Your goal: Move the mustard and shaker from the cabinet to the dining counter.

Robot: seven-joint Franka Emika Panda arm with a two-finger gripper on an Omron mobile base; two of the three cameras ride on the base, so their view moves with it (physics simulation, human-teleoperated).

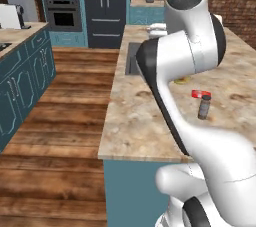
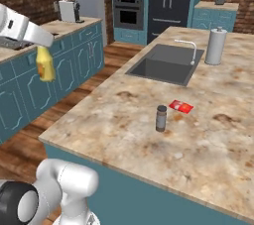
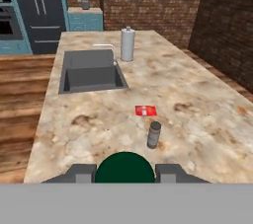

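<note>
The gripper (image 2: 45, 65) is pinching the mustard (image 2: 46, 66) at the left of the right base view, so bring it slowly over the dining counter (image 2: 124, 120) and set it down standing up.

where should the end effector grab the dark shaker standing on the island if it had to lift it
Grip the dark shaker around its straight cylindrical body, below the darker cap, coming in level from the near edge of the dining counter. It stands upright and apart from the red packet, so both flanks look free for the fingers. The end effector is shut on the mustard and would need to set it down first.
</note>
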